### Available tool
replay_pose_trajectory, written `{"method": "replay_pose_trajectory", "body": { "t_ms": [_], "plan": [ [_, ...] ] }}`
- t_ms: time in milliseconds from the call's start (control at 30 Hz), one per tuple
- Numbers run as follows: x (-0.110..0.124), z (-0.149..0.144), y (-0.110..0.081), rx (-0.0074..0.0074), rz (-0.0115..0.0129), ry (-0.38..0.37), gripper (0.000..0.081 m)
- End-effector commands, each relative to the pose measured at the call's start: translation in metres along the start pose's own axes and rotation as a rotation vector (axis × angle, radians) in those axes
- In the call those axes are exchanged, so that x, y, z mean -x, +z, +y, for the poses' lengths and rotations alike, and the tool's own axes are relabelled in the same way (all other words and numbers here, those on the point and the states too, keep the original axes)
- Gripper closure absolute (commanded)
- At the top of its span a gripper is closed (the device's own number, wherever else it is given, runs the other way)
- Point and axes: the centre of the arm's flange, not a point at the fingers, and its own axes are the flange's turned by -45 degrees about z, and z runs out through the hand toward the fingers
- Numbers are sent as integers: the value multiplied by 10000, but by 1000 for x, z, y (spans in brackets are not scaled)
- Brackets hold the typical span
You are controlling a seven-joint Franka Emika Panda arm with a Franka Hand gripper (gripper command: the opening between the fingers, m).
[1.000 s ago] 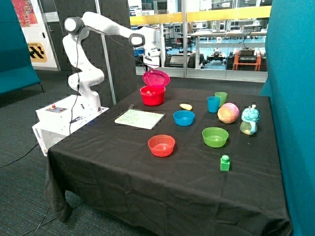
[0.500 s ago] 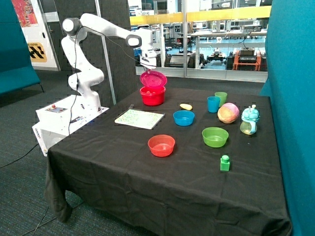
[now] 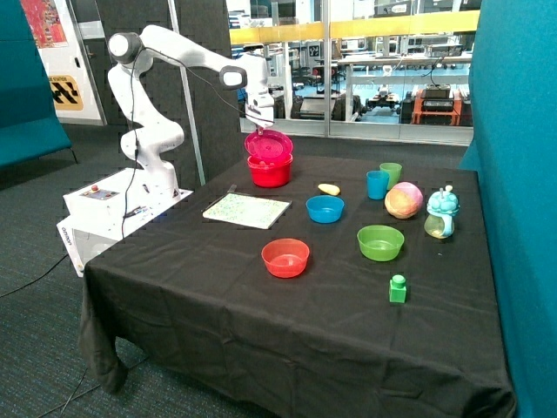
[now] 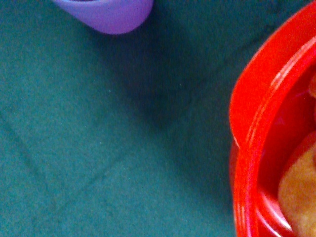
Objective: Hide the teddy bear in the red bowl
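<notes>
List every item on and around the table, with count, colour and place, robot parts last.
red bowl: 1, deep red, far side of the table under the arm
teddy bear: 1, tan-brown, inside the red bowl, seen in the wrist view
magenta plate: 1, tilted over the red bowl's rim, held by the end effector
patterned mat: 1, pale green-white, in front of the red bowl
orange-red bowl: 1, near the middle front
blue bowl: 1, centre
green bowl: 1, beside the ball
cups: 2, blue and green, far side
pink-yellow ball: 1, next to the cups
sippy bottle: 1, teal, by the ball
green block: 1, front
yellow piece: 1, behind the blue bowl
end effector: 1, white, above the red bowl
</notes>
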Motion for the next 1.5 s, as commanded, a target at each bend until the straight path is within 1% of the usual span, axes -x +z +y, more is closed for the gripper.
{"method": "replay_pose_trajectory", "body": {
  "t_ms": [0, 267, 500, 767, 800, 867, 900, 933, 1000, 1167, 1300, 1367, 1400, 1433, 1467],
  "plan": [
    [4, 10, 8, 2, -34, 125, 808],
    [3, 11, 9, 2, -34, 160, 808],
    [1, 17, 10, 3, -34, 419, 808],
    [1, 20, 13, 3, -34, 463, 808],
    [2, 20, 13, 3, -34, 465, 564],
    [2, 21, 14, 3, -34, 449, 321],
    [1, 21, 14, 3, -34, 439, 248],
    [1, 21, 14, 3, -34, 438, 276],
    [0, 21, 13, 3, -34, 430, 290],
    [-4, 23, 12, 3, -34, 410, 247],
    [-6, 23, 14, 3, -34, 487, 152],
    [-7, 23, 15, 3, -34, 497, 132],
    [-7, 23, 16, 3, -34, 531, 66],
    [-7, 23, 16, 3, -34, 547, 33],
    [-7, 23, 17, 3, -34, 547, 17]
  ]
}}
